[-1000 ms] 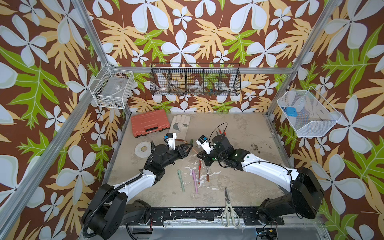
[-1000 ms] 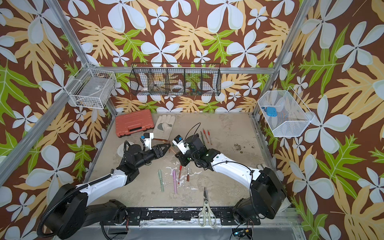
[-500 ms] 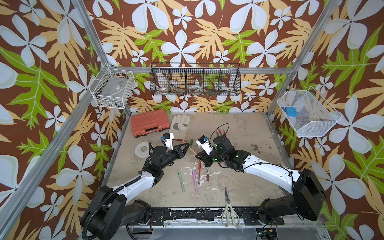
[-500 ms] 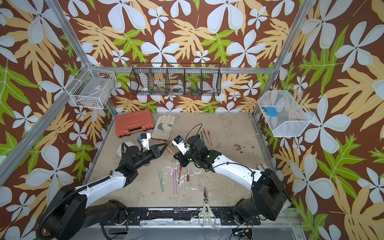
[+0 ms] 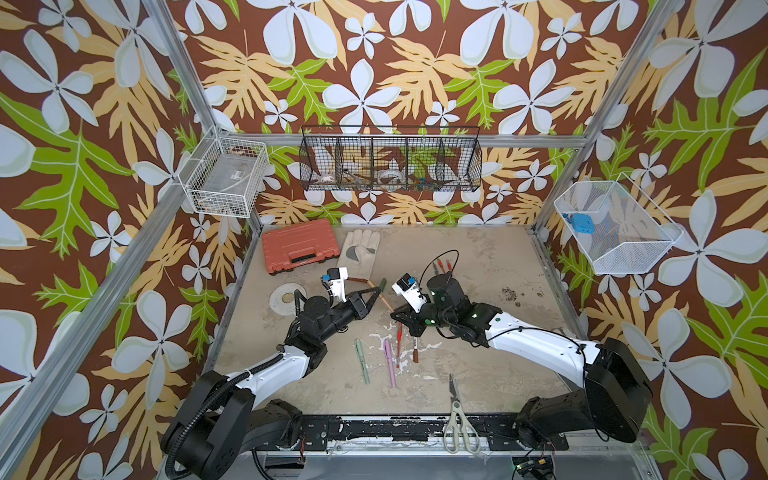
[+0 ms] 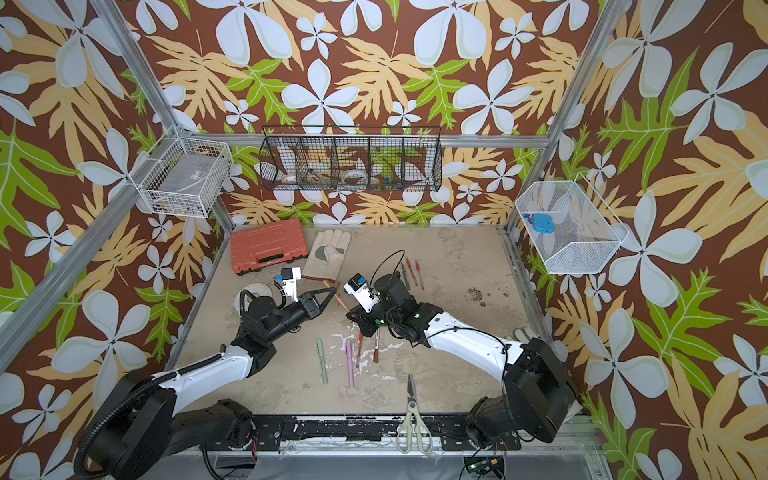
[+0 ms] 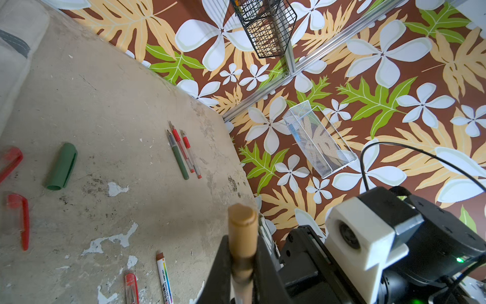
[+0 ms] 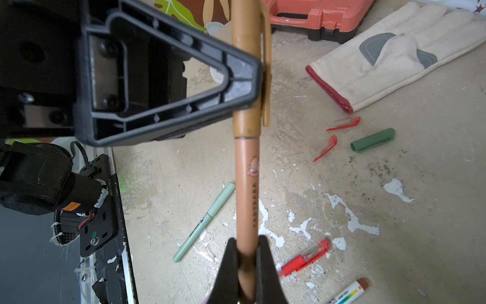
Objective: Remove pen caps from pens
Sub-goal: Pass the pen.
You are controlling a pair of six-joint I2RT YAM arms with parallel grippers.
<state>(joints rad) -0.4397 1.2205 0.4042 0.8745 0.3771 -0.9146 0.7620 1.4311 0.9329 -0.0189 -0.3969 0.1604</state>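
The left gripper [image 7: 241, 252] has just closed onto the tan cap [image 7: 242, 221] — the right gripper [image 8: 247, 252] clamps the barrel of the tan pen [image 8: 246, 184], mid-frame in both top views — so a pull-apart looks ready.

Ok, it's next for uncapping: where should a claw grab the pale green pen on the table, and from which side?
Take the pale green pen on its barrel, the half nearer the robot, from straight above, jaws across its width. It lies flat, apart from the pink pen, and this leaves the cap end, seemingly the far one, free.
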